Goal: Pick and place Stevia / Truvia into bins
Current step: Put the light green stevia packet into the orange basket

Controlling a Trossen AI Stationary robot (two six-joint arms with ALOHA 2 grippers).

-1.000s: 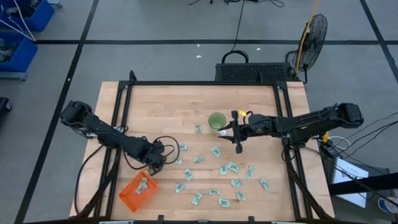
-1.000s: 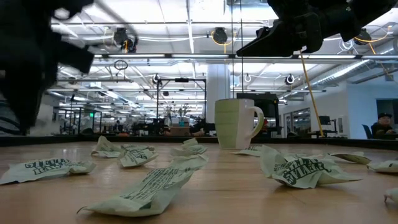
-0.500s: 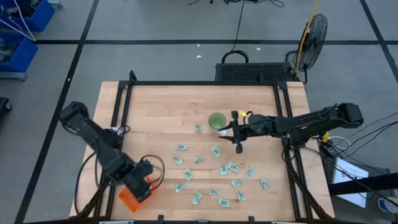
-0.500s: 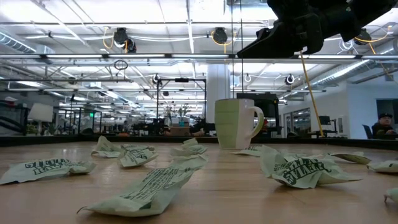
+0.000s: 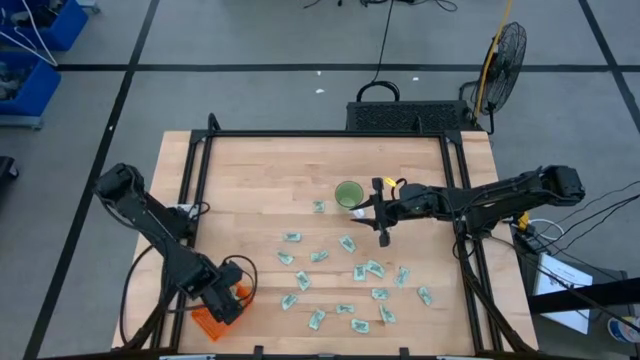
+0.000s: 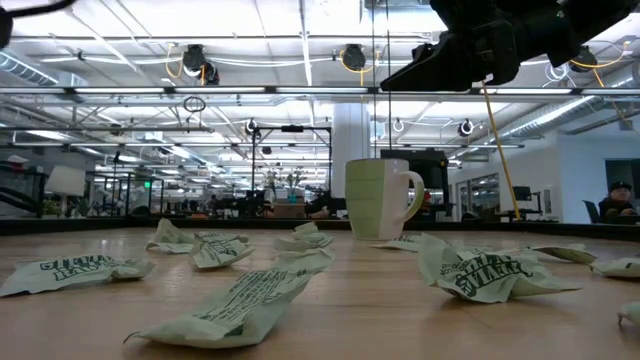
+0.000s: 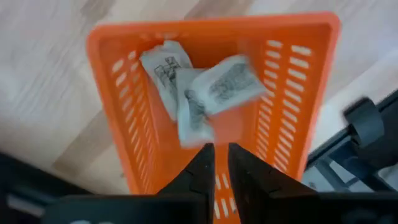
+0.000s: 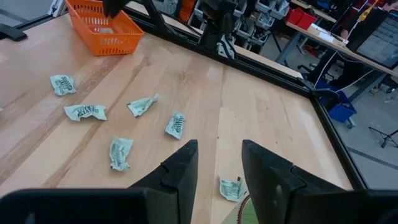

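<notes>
My left gripper (image 5: 226, 300) hangs over the orange basket (image 5: 208, 322) at the table's near left corner, pointing down. In the left wrist view its fingers (image 7: 221, 167) stand slightly apart with nothing between them, above the basket's floor. Three sachets (image 7: 205, 90) lie in the basket (image 7: 118, 112); one (image 7: 233, 84) is blurred. Several more sachets (image 5: 345, 270) lie scattered on the wood. My right gripper (image 5: 384, 236) waits open above the table, beside the green cup (image 5: 348, 193).
The green cup (image 6: 380, 198) stands at the table's middle, toward the far side. Black frame rails (image 5: 190, 190) run along the table's left, far and right edges. Crumpled sachets (image 8: 84, 112) lie between the cup and the basket (image 8: 102, 28). Bare wood lies beyond the cup.
My left gripper has swung from the wood beyond the basket toward the table's near left corner, turning as it went, and now hangs over the basket. It has left the low view. My right arm has kept still.
</notes>
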